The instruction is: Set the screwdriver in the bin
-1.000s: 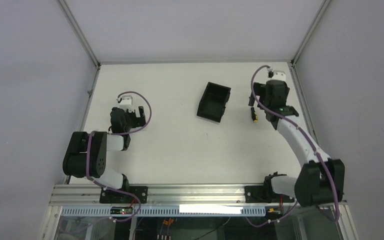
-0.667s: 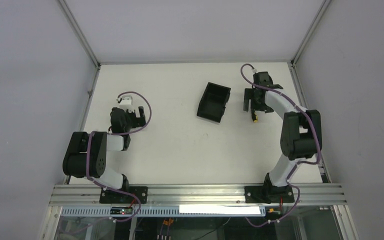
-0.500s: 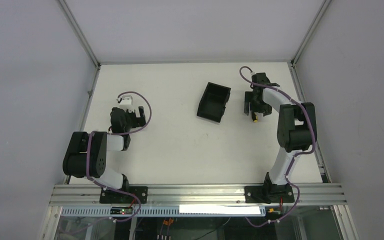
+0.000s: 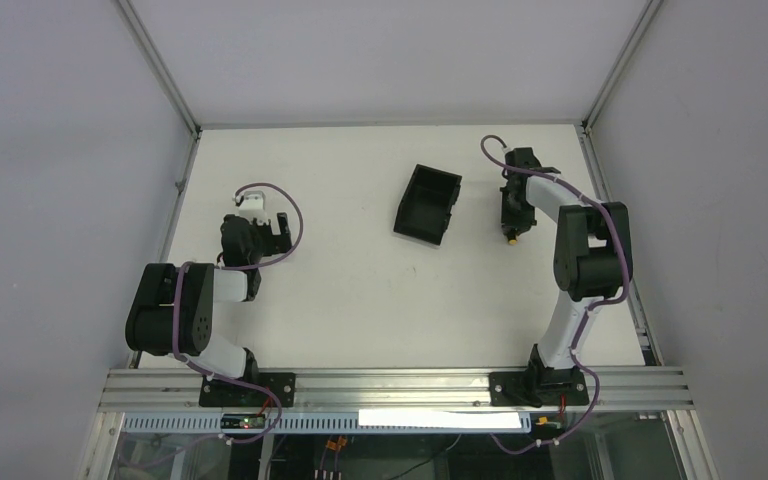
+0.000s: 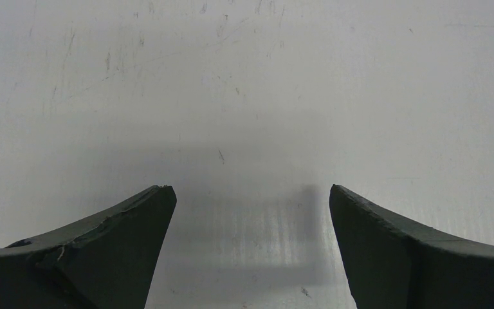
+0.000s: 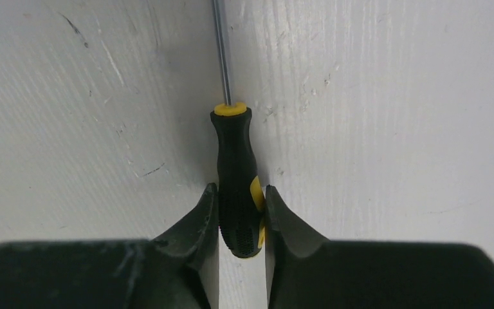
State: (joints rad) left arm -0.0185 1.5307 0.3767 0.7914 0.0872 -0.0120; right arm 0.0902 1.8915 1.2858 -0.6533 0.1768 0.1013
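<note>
The screwdriver [image 6: 235, 174] has a black handle with yellow accents and a thin metal shaft running to the top of the right wrist view. It lies on the white table. My right gripper [image 6: 241, 193] is shut on its handle, one finger on each side. From above, the right gripper [image 4: 512, 215] sits over the screwdriver [image 4: 510, 238], whose yellow end peeks out below it. The black open-top bin [image 4: 428, 203] stands apart to its left. My left gripper [image 5: 251, 193] is open over bare table, far from both, and from above the left gripper [image 4: 280, 226] rests at the left.
A metal frame rail [image 4: 600, 190] borders the table close to the right arm. Grey walls enclose the back and sides. Purple cables loop over both arms.
My right arm swung its elbow toward the back, the gripper settled over the screwdriver and its jaws went from wide open to shut on the handle. The left arm stayed still.
</note>
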